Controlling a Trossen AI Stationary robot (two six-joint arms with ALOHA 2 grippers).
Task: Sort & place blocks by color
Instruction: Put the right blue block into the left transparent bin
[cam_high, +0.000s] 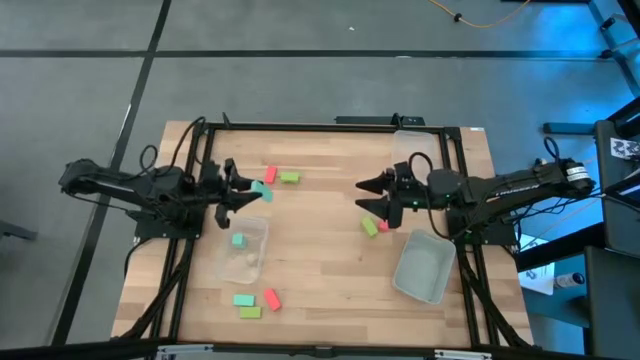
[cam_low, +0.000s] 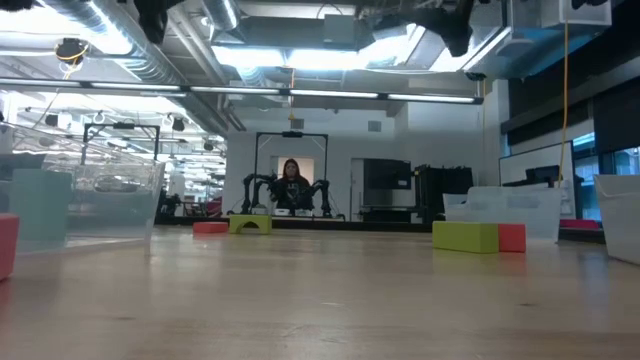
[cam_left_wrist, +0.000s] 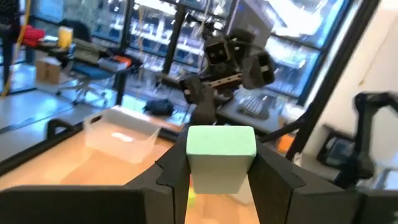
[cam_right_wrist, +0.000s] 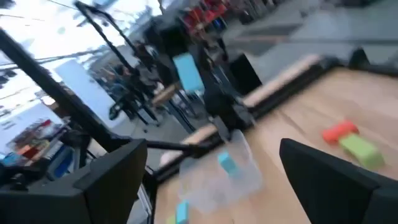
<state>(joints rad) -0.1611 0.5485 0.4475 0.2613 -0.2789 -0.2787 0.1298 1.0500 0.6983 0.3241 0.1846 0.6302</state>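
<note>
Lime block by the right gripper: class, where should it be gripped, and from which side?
From above, probably: the open right gripper closes across the long sides of the lime block; it lies flat, with a red block beside one long side.

Two black jointed arms (cam_high: 130, 185); trailing black cables.

Both dark arms reach inward over the surface from opposite sides. The left tool (cam_high: 252, 191) has its fingers closed on a teal block (cam_left_wrist: 221, 158), while the right tool (cam_high: 368, 195) hangs with fingers spread wide, holding nothing.
</note>
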